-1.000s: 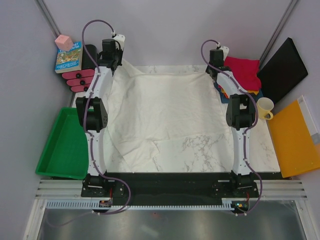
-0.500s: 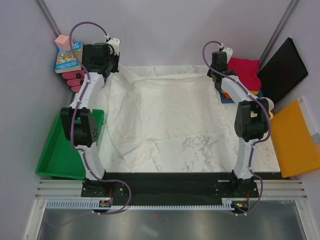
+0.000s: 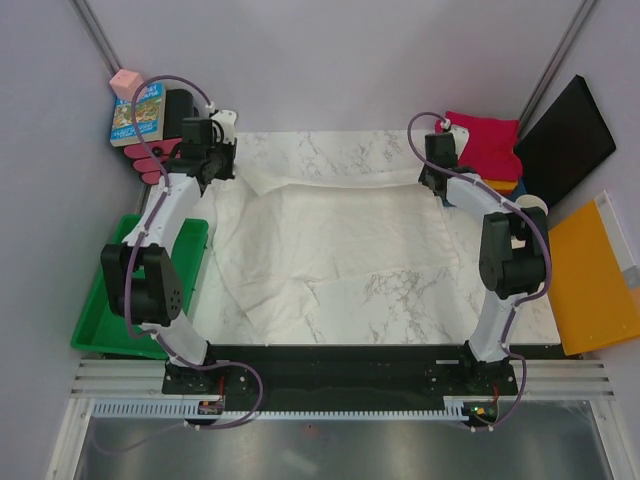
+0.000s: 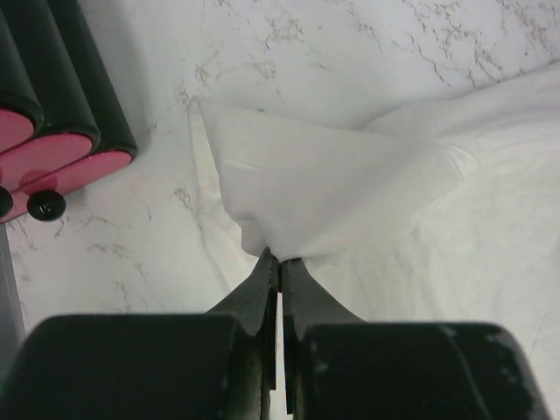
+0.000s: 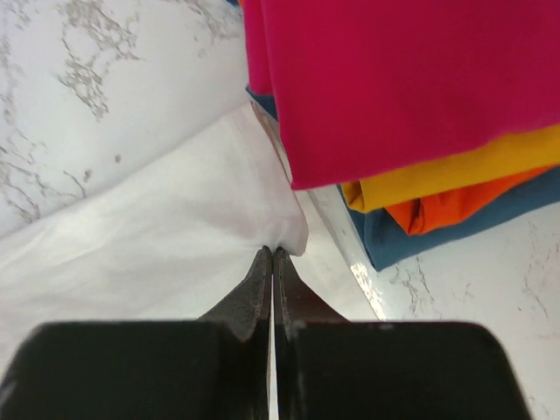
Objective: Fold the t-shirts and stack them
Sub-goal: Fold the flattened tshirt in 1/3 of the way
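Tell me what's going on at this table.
Both arms are working the off-white t-shirt, spread wrinkled across the marble table. The left end effector is shut on its far left corner and the right end effector on its far right corner, each pinching a bit of cloth. No fold is finished yet. A stack of folded t-shirts, magenta over orange and dark blue, sits just beside the right end effector.

Green tray (image 3: 95,322), book (image 3: 137,113), orange-yellow board (image 3: 590,278)

Left arm (image 3: 172,205), right arm (image 3: 476,190): white links, black joints, purple cables; matte black tapered jaws.
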